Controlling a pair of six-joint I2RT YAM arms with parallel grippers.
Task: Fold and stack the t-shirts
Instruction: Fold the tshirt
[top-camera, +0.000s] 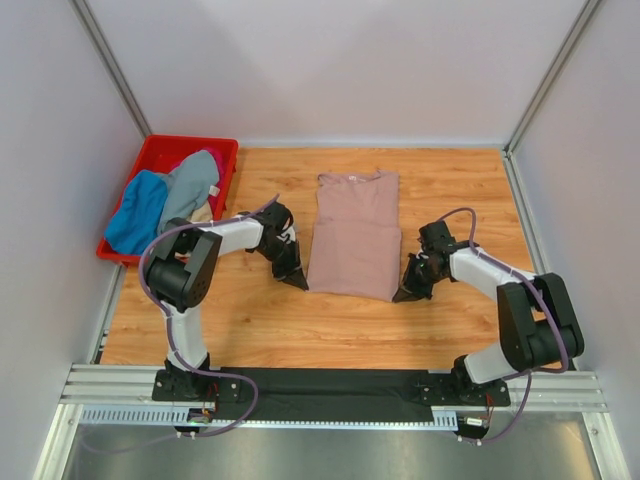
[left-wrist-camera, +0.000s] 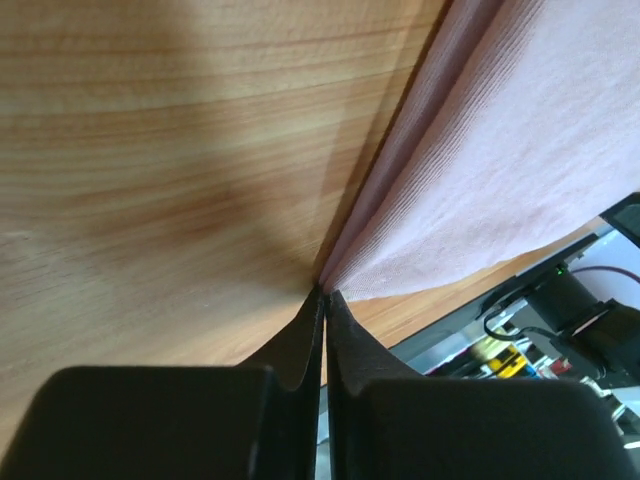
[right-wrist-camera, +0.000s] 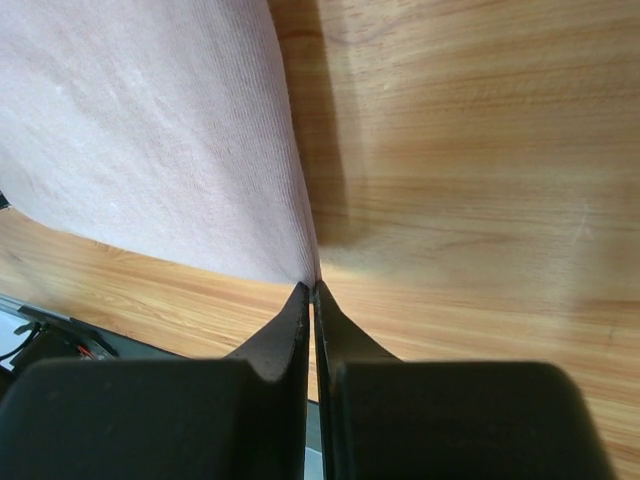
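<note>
The wooden bench (top-camera: 260, 320) carries a pink shirt (top-camera: 355, 235) at its middle, folded into a long narrow shape with the collar toward the far side and the hem toward the arms. A red crate (top-camera: 185, 143) sits at the far left corner, well apart from the pink shirt, and holds a rumpled heap: a blue shirt (top-camera: 135, 220) nearest the front, a grey shirt (top-camera: 190, 190) lying over it, and a sliver of magenta shirt (top-camera: 215, 162) at the back. The left arm (top-camera: 215, 240) reaches in to the near left corner of the pink shirt, the right arm (top-camera: 490, 275) to its near right corner. The left claw (left-wrist-camera: 325, 295) is narrow, its tips pressed onto the bench and nipping the cloth at that corner. The right claw (right-wrist-camera: 313, 290) is closed tight with its tips touching the other corner; I cannot tell whether any cloth is caught between them.
</note>
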